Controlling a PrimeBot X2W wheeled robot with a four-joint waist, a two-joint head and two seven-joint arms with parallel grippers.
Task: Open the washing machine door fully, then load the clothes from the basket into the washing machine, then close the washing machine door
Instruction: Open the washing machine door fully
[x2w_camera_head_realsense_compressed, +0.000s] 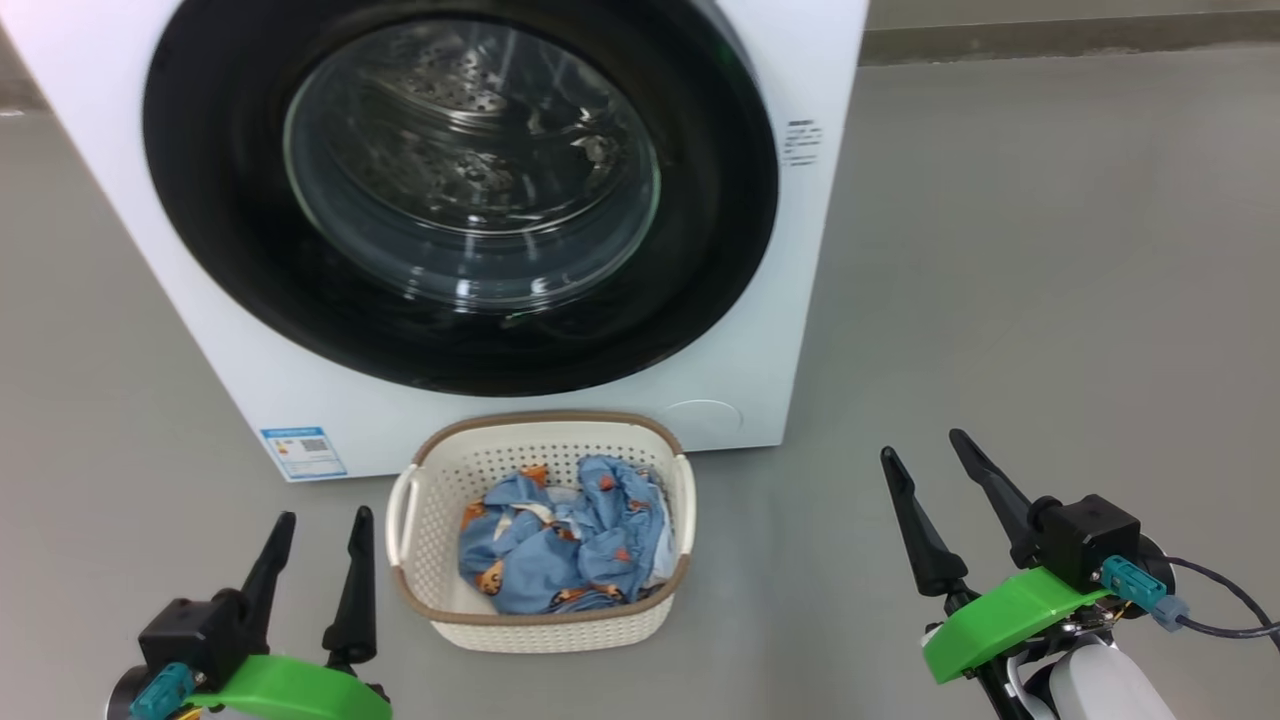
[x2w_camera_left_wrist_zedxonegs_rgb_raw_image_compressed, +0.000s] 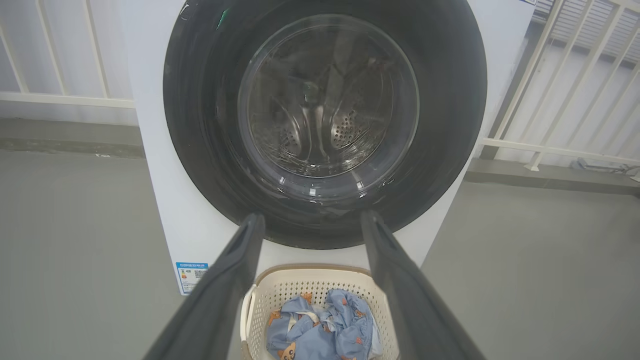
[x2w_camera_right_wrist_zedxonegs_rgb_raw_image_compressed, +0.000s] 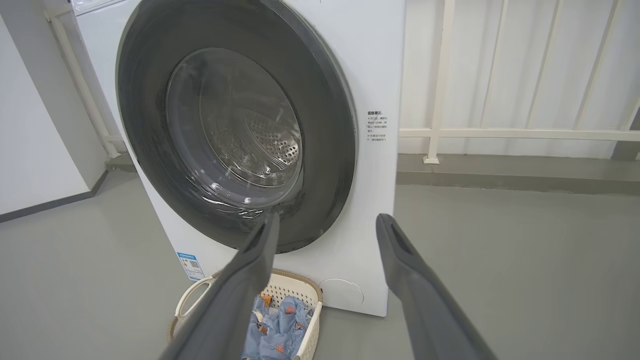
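Much of the washing machine (x2w_camera_head_realsense_compressed: 800, 330) runs off the frame, and its small print stays unreadable.

In the head view the machine's top and the upper rim of the washing machine door (x2w_camera_head_realsense_compressed: 250, 280) are cut off by the top edge, and glare on the glass blurs the drum (x2w_camera_head_realsense_compressed: 450, 110) behind it. The blue label sticker (x2w_camera_head_realsense_compressed: 303, 452) and the grey printed lines (x2w_camera_head_realsense_compressed: 803, 142) beside the door are too small to read. The clothes (x2w_camera_head_realsense_compressed: 580, 545) lie bunched in the basket (x2w_camera_head_realsense_compressed: 545, 630), so I cannot tell how many pieces there are, and the lower folds are hidden. The left gripper (x2w_camera_head_realsense_compressed: 325, 513) and right gripper (x2w_camera_head_realsense_compressed: 922, 443) lose their wrists past the bottom edge. In the left wrist view the fingers (x2w_camera_left_wrist_zedxonegs_rgb_raw_image_compressed: 225, 300) cover the basket's sides.
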